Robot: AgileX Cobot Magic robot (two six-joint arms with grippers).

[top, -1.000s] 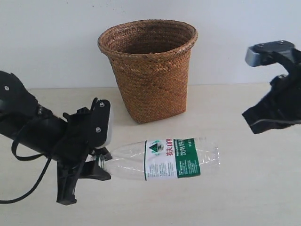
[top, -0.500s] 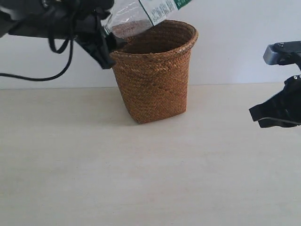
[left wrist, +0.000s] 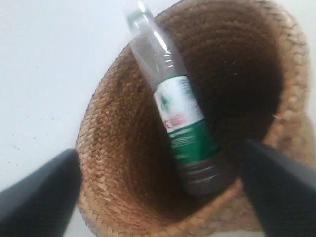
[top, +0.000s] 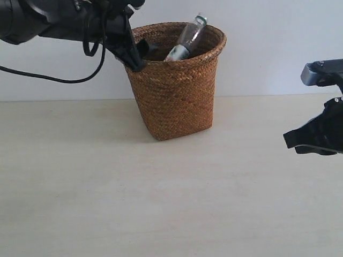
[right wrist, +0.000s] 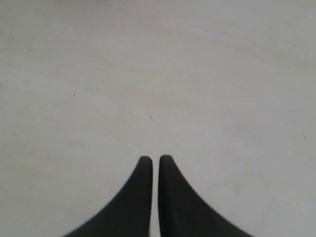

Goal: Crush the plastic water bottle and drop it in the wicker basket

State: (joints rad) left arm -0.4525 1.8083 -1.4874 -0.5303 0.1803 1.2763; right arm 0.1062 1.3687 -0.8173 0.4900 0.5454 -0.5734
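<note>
Soft, even, bright light fills the scene; the tall brown woven wicker basket (top: 174, 101) casts only a faint shadow on the pale desk (top: 161, 203) at its base. In the left wrist view the basket's depth is dark and everything is blurred.

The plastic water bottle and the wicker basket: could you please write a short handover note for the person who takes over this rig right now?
Left tool: open and empty, at the rim of the tall brown woven wicker basket.
Right tool: shut and empty, over the bare table, apart from the basket.
Small clear plastic water bottle with a white-and-green label: inside the basket, leaning, cap end above the rim.
Done: the drop. The bottle does not look crushed.
Left: probably only to pull the left arm back.
</note>
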